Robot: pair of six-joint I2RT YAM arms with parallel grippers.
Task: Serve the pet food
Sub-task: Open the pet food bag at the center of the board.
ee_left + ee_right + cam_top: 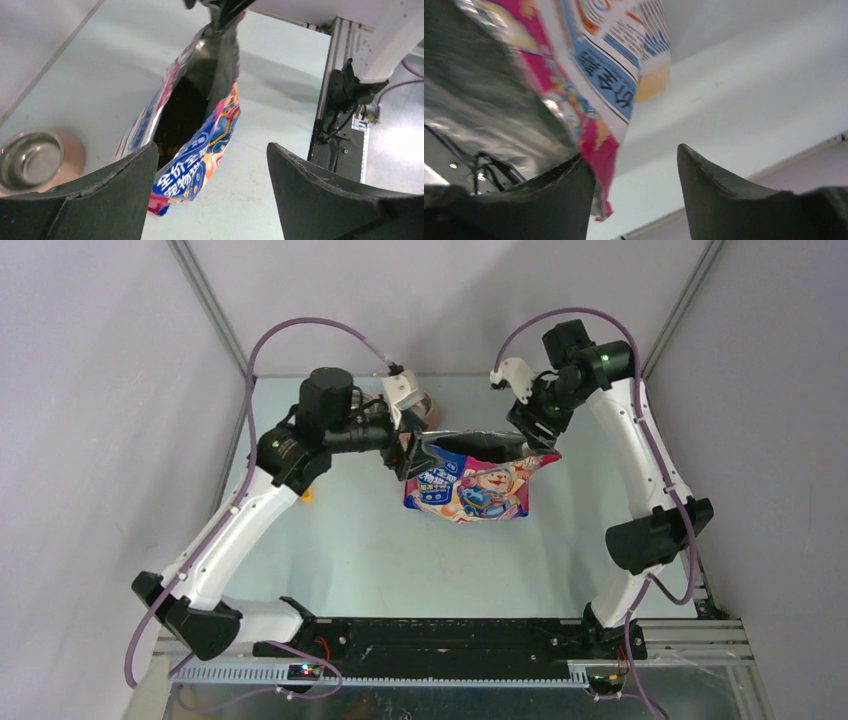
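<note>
Twofold bracketing of the glossy blue, pink and white cartoon-printed cat-food bag: near end of its open mouth just beyond the fingertips of the left gripper, far end up at the right gripper. Long axis of that mouth sideways from left gripper to right. Small dark-brown dry kibble pellets down inside, just ahead of the left jaws. Left jaws wide apart, clamping nothing. Right jaws parted too, bag edge touching one finger, no pinch seen. Probably calls for closing the right on that far corner.
</note>
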